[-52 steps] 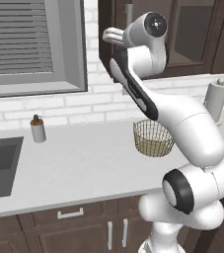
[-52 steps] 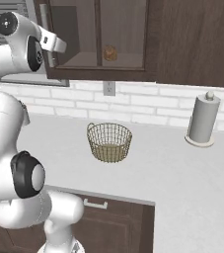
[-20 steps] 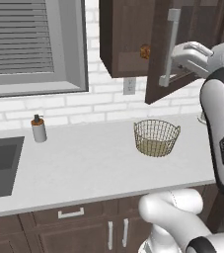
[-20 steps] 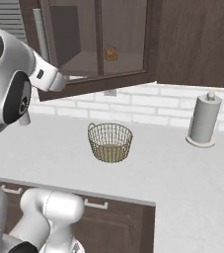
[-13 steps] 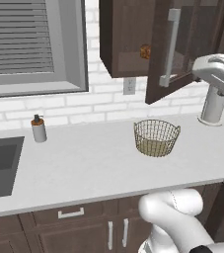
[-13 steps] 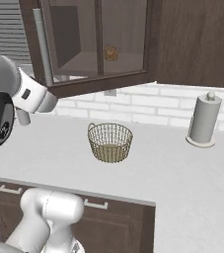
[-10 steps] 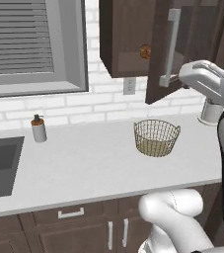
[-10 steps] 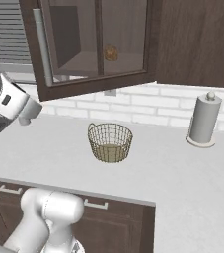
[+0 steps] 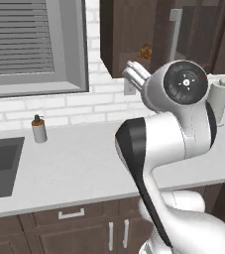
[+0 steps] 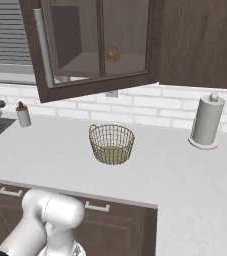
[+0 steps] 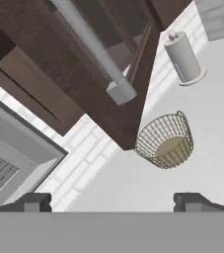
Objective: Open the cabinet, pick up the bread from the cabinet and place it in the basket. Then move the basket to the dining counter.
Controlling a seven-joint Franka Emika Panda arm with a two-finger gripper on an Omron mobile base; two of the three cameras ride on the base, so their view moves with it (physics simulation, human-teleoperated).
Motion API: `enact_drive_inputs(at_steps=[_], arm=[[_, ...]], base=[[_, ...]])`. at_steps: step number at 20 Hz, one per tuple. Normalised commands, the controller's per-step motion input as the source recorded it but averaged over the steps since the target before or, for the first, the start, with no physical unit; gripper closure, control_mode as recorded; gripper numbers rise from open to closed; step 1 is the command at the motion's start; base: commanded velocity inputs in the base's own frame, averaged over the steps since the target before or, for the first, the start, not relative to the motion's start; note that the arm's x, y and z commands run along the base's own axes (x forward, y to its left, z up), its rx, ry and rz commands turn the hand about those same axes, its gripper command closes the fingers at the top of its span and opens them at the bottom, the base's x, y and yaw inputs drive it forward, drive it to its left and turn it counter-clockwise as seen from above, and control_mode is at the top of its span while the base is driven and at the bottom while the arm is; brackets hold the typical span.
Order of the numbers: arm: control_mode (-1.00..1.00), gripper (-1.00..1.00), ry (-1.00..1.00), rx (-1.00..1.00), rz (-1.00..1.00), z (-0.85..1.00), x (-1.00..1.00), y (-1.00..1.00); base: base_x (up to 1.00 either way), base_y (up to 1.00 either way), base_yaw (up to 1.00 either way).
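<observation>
Above the tabletop (image 10: 195,170), the cabinet (image 10: 95,45) door stands swung out, exposing the bread (image 10: 112,53) on its shelf. Directly below sits the basket (image 10: 111,144), placed for a short transfer. The claw (image 11: 112,200) is spread wide, empty, clear of the handle (image 11: 91,47).

Left base view looks forward and down from behind the arm, which blocks its centre. Right base view faces the same worktop from the other side, unobstructed. Hand view sits at the gripper (image 11: 111,200), rolled, looking close past the cabinet (image 11: 84,64) door toward the basket (image 11: 165,141). Both latter views share the paper towel holder (image 10: 206,121).
</observation>
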Motion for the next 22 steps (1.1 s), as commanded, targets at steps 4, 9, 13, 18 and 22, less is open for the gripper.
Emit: enact_drive_inputs(at_steps=[4, 9, 13, 18, 22], arm=[[-1.00, -1.00, -0.10, 0.25, -0.49, 0.00, 0.53, 0.70], [-1.00, -1.00, -0.24, 0.33, -0.32, 0.00, 0.52, 0.34], [-1.00, -1.00, -0.33, 0.27, -0.24, 0.00, 0.56, -0.04], [-1.00, -1.00, -0.18, 0.27, -0.23, -0.01, 0.66, -0.26], [-1.00, -1.00, -0.14, 0.24, -0.18, -0.12, 0.69, -0.19]], base=[[0.00, 0.00, 0.00], [0.00, 0.00, 0.00], [0.00, 0.00, 0.00], [0.00, 0.00, 0.00], [0.00, 0.00, 0.00]])
